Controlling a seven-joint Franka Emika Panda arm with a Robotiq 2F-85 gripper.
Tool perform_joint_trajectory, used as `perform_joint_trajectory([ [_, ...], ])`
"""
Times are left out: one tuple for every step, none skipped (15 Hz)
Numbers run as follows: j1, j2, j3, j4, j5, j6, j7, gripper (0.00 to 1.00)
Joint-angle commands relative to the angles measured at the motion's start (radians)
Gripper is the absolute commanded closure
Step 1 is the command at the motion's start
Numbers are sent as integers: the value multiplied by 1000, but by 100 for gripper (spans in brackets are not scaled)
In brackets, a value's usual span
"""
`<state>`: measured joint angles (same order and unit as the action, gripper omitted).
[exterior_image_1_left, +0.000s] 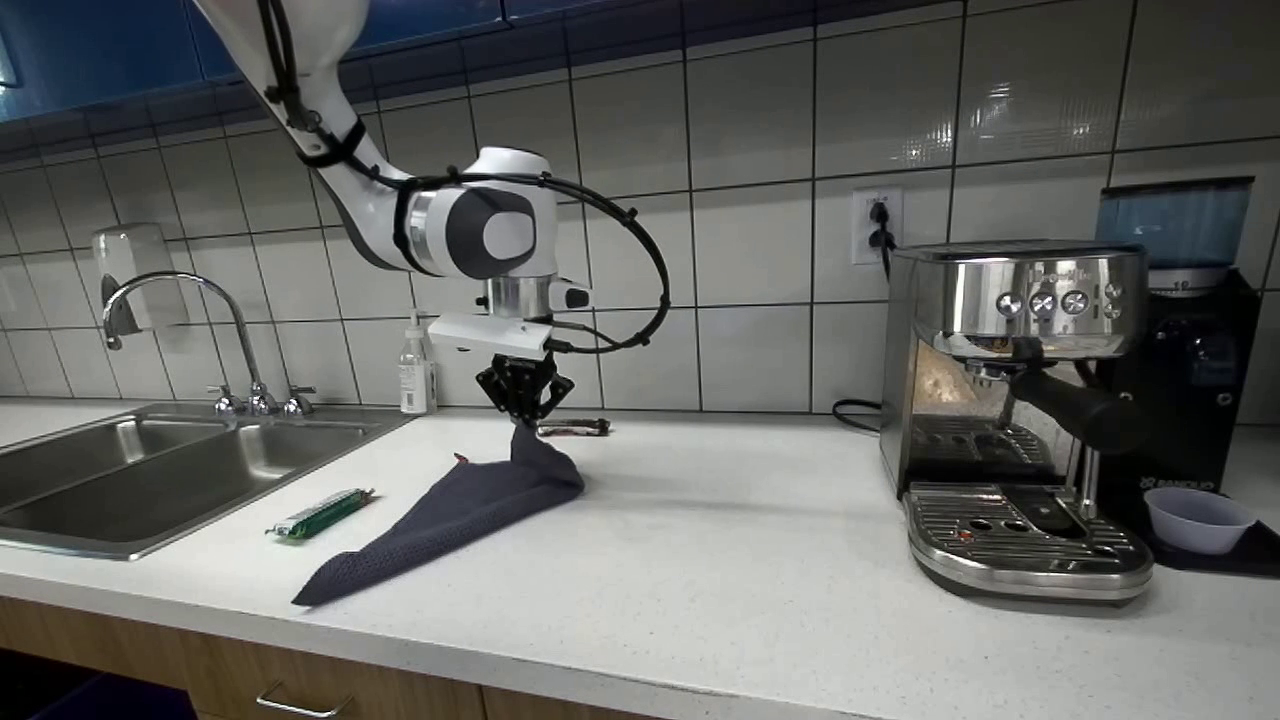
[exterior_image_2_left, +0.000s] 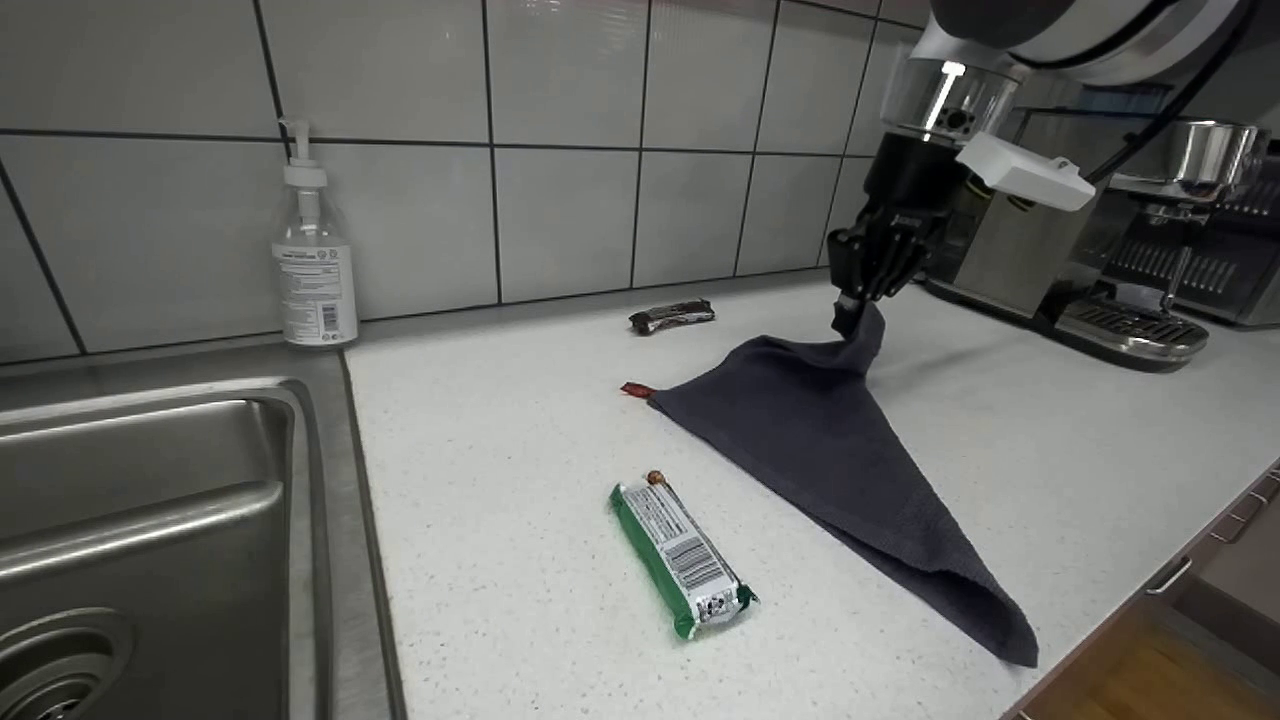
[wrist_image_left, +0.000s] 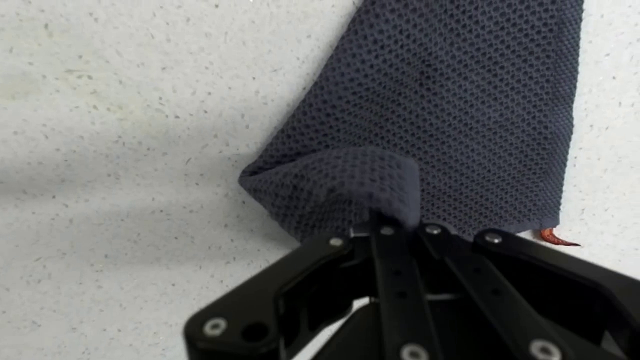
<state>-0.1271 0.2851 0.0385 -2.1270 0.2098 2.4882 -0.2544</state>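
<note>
Your claw (exterior_image_1_left: 523, 416) is pinching a small fold of the cloth (exterior_image_2_left: 830, 430), corner or hem, can't tell which. Fold stands up to your fingertips; the rest of the cloth lies on the surface (exterior_image_2_left: 480, 560), between sink (exterior_image_2_left: 345, 540) and coffee machine (exterior_image_1_left: 985, 320).

Risks, as I judge them. You have only a narrow bite, so a quick tug could slip it out. Red tip (wrist_image_left: 557, 239) pokes from the cloth's edge; whatever it belongs to is hidden. If that runs underneath, a low sideways drag may carry it along. Far point of the cloth lies close to the surface's front edge: pull that way and it may hang over. Green bar (exterior_image_2_left: 685, 555) lies near, apart from the cloth; a loose swing could nudge it. Dark bar (exterior_image_2_left: 672, 316) is farther back; watch it if you travel low behind.

Writing. Green bar: barcode and small print, too fine for you to read. Bottle (exterior_image_2_left: 316, 290): same, barcode plus fine lines. Dark bar: nothing legible. Coffee machine: name across the front, blurred, perhaps Breville. Grinder (exterior_image_1_left: 1185, 360): seems to read RANCILIO low down, soft at the edges.
</note>
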Motion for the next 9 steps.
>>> perform_joint_trajectory([
  [15, -65, 5, -75, 15, 30, 6, 99],
  [23, -75, 3, -88, 11, 33, 22, 99],
  [28, -83, 3, -99, 11, 36, 29, 99],
  [34, -93, 3, -112, 10, 43, 38, 99],
  [40, -101, 2, -123, 7, 49, 47, 99],
  [47, -110, 1, -136, 6, 55, 59, 99],
  [54, -118, 0, -146, 1, 58, 71, 99],
  [60, -127, -1, -158, -1, 67, 83, 99],
  [66, -136, -1, -171, 0, 77, 93, 99],
])
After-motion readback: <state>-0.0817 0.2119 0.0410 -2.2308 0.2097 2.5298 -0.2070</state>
